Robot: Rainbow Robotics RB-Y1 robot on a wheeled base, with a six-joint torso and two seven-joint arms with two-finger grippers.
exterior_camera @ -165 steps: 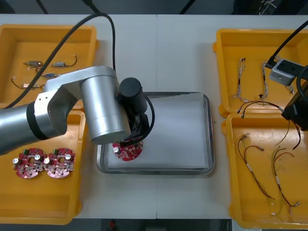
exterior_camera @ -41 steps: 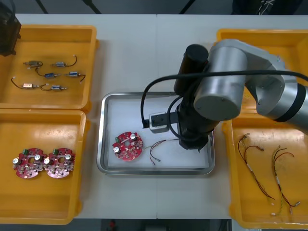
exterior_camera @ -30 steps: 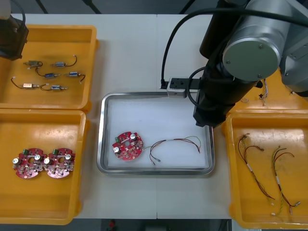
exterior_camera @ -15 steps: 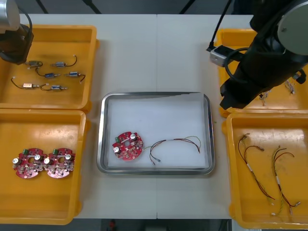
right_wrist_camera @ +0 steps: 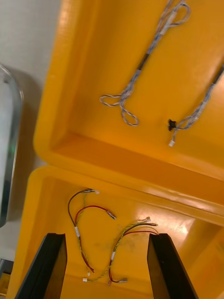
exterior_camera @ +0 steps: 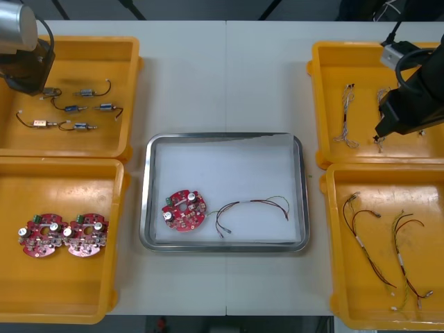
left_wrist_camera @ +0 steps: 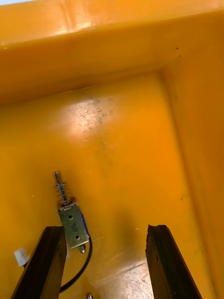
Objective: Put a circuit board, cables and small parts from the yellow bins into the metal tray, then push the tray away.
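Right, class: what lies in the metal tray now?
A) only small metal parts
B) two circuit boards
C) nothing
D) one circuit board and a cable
D: the metal tray holds one round red circuit board with a cable beside it. The left gripper hangs open over the far left bin, the right gripper open over the far right bin.

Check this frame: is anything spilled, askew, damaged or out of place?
Nothing stands out. The circuit board and a cable lie inside the metal tray, which sits square between the yellow bins. Left gripper open above a small metal part; right gripper open over the right bins.
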